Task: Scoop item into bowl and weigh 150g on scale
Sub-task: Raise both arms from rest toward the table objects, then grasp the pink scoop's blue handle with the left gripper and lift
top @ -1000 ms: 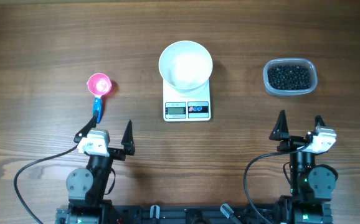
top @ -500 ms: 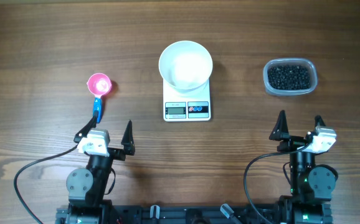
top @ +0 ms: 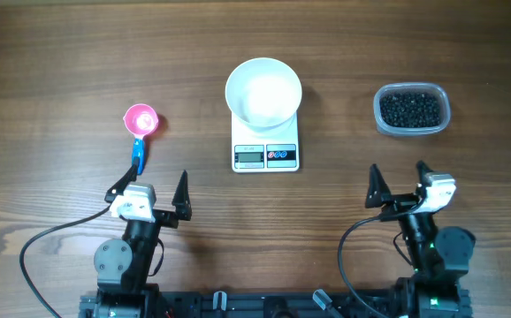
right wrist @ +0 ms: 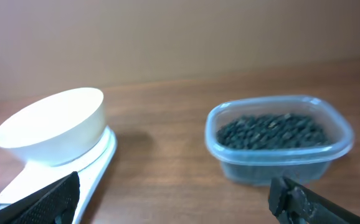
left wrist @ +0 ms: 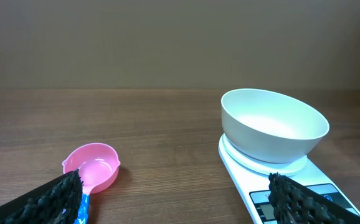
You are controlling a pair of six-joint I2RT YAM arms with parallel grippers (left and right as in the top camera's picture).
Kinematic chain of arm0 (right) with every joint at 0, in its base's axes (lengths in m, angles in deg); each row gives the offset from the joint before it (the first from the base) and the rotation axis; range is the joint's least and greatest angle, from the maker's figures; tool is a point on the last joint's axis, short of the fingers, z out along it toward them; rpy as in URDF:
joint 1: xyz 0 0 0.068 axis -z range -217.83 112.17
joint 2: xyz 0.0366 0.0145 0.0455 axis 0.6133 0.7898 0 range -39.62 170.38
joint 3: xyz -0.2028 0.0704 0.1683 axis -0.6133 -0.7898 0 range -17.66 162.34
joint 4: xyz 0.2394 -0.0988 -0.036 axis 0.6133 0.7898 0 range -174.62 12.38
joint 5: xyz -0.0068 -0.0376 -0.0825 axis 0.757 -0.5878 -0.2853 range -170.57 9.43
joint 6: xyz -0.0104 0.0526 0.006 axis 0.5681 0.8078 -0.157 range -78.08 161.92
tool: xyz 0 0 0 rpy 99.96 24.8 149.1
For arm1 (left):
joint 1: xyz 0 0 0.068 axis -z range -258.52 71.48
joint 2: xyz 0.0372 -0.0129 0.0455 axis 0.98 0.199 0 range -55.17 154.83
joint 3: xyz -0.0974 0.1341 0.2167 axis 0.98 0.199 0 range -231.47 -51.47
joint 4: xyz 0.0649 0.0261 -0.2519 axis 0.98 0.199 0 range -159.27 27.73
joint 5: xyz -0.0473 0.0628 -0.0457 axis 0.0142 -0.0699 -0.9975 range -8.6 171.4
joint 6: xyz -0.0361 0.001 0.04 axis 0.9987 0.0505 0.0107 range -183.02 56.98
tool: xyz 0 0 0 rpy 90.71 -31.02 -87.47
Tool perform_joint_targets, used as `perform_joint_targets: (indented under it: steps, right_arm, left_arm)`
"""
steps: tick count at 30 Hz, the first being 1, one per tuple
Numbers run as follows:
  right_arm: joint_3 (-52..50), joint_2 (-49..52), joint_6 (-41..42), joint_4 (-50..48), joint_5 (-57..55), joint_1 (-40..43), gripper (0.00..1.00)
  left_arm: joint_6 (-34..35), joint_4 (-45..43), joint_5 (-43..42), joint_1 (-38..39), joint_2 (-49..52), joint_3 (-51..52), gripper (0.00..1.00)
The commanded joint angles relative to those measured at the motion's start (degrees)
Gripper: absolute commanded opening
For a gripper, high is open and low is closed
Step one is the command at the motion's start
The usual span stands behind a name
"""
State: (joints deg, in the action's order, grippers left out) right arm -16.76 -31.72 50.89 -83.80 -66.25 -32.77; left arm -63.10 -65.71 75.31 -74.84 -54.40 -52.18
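Observation:
The white bowl (top: 263,91) sits empty on the white scale (top: 265,155) at the table's centre. The item, small black beads (top: 408,108), fills a clear plastic tub (top: 382,124) at the right. A pink scoop (top: 141,119) with a blue handle lies at the left. My left gripper (top: 148,184) stands open just below the scoop's handle, holding nothing. The right gripper (top: 398,170) is open and empty, below and left of the tub. The left wrist view shows the scoop (left wrist: 93,167) and the bowl (left wrist: 273,124). The right wrist view shows the bowl (right wrist: 49,127) and the beads (right wrist: 270,132).
Bare wooden tabletop (top: 61,53) surrounds the objects. The scale's display and buttons (top: 265,156) face the arms. Both arm bases (top: 273,300) stand at the near edge with cables looping beside them.
The right gripper has shifted left and slightly forward, turning toward the gap between scale and tub. The left arm and all objects have stayed put.

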Motion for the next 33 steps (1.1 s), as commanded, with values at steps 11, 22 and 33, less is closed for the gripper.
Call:
perform_joint_targets:
  steps: [11, 22, 33]
  right_arm:
    - [15.63, 25.16, 3.21, 1.51, 14.75, -0.17, 1.00]
    - [24.68, 33.68, 3.19, 9.40, 19.45, -0.20, 1.00]
    - [34.73, 37.09, 3.02, 15.04, 21.79, -0.17, 1.00]
  left_arm:
    - [5.29, -0.13, 0.17, -0.33, 0.22, 0.37, 1.00]
    - [7.23, -0.09, 1.18, -2.01, 8.66, -6.29, 1.00]
    - [6.54, 17.14, -12.72, -3.61, 42.97, -40.52, 1.00]
